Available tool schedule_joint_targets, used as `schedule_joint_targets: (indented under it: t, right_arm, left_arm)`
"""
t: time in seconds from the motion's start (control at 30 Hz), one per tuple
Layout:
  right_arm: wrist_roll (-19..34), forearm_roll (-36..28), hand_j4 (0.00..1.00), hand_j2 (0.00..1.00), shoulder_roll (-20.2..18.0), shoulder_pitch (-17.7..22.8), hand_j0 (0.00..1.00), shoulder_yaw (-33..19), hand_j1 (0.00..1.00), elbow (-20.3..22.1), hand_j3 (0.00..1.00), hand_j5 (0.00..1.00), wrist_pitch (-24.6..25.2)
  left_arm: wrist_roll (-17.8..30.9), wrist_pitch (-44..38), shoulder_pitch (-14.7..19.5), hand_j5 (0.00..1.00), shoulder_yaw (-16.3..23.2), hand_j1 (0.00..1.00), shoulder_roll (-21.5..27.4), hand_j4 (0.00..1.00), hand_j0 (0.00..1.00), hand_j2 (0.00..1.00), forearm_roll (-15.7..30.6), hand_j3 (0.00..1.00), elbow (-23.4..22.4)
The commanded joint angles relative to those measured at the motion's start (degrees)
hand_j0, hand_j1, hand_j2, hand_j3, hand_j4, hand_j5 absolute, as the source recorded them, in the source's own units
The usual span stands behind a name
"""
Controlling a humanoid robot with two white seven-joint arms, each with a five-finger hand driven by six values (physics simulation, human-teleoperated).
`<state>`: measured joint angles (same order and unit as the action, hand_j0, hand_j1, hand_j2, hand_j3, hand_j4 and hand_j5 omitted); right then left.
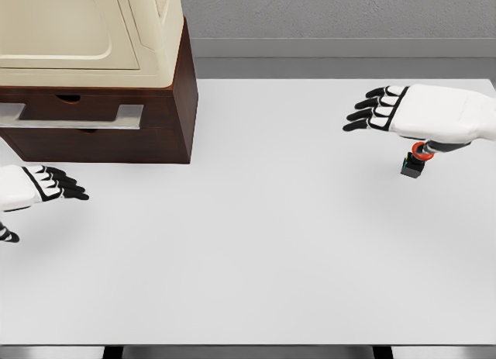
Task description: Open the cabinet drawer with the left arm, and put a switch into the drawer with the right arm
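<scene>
I see my right hand [422, 115] with fingers spread flat just above the switch [415, 160], not gripping it. My left hand [39, 187] is open near the cabinet [116, 134].

- The cabinet [97, 115] stands on the table [256, 258] at its far left corner; its drawer [70, 115] faces the near side
- The left hand [43, 186] hovers in front of the cabinet, at the left edge
- The switch [414, 162] sits far right, well apart from the cabinet; the right hand [426, 112] is directly above it
</scene>
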<state>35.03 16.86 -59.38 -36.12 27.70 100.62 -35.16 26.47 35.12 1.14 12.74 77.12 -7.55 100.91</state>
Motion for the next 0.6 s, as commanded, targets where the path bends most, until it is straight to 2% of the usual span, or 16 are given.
schedule_joint_targets:
  t: [0.0,0.17,0.2,0.23,0.27,0.3,0.37,0.43,0.5,0.53,0.57]
  right_arm:
    - [-0.03,-0.25,1.0,1.0,-0.12,0.0,1.0,-0.02,1.0,0.01,1.0,1.0,0.16]
    - [-0.03,-0.25,1.0,1.0,-0.3,-0.18,1.0,-0.19,1.0,-0.16,1.0,1.0,0.16]
    - [-0.03,-1.04,1.0,1.0,-0.65,-0.09,1.0,-1.16,1.0,-1.3,1.0,1.0,0.16]
    - [-0.03,-3.93,1.0,1.0,-1.87,0.0,1.0,-4.74,1.0,-3.32,1.0,1.0,0.16]
    - [-0.03,-4.12,1.0,1.0,-3.54,0.35,1.0,-9.59,1.0,-4.38,1.0,1.0,0.16]
    - [-0.03,-3.68,1.0,1.0,-6.18,2.19,1.0,-8.9,1.0,-4.56,1.0,1.0,0.16]
    - [-0.03,-3.42,1.0,1.0,-6.54,2.29,1.0,-1.43,1.0,-2.71,1.0,1.0,0.16]
    - [-0.03,-0.52,1.0,1.0,-6.8,2.46,1.0,2.88,1.0,-2.8,1.0,1.0,0.16]
    - [-0.03,2.3,1.0,1.0,-6.89,2.46,1.0,4.29,1.0,-3.24,1.0,1.0,0.16]
    - [-0.03,2.56,1.0,1.0,-6.8,2.46,1.0,4.29,1.0,-3.41,1.0,1.0,0.16]
    - [-0.03,2.65,1.0,1.0,-6.8,2.29,1.0,4.2,1.0,-4.03,1.0,1.0,0.16]
  left_arm:
    - [0.08,-0.12,0.0,1.0,0.01,1.0,0.04,1.0,1.0,1.0,0.26,1.0,0.08]
    - [-0.27,-0.12,1.32,1.0,0.01,1.0,-0.48,1.0,1.0,1.0,0.43,1.0,0.08]
    - [-0.54,-0.12,1.58,1.0,0.01,1.0,-1.1,1.0,1.0,1.0,0.87,1.0,0.08]
    - [-1.15,-0.12,1.93,1.0,0.09,1.0,-1.97,1.0,1.0,1.0,1.48,1.0,0.08]
    - [-1.33,-0.12,2.2,1.0,0.09,1.0,-2.33,1.0,1.0,1.0,2.8,1.0,0.08]
    - [-1.15,-0.12,2.2,1.0,0.35,1.0,-2.42,1.0,1.0,1.0,5.17,1.0,0.16]
    - [-0.89,-0.12,2.29,1.0,3.17,1.0,-2.24,1.0,1.0,1.0,11.33,1.0,0.08]
    - [-0.8,-0.12,2.73,1.0,4.14,1.0,-1.8,1.0,1.0,1.0,17.48,1.0,0.08]
    - [-0.71,-0.12,3.6,1.0,4.22,1.0,-1.8,1.0,1.0,1.0,20.99,1.0,0.16]
    - [0.07,-0.12,3.87,1.0,5.36,1.0,-1.8,1.0,1.0,1.0,24.77,1.0,0.16]
    - [2.88,-0.12,5.36,1.0,6.68,1.0,-1.71,1.0,1.0,1.0,28.99,1.0,0.16]
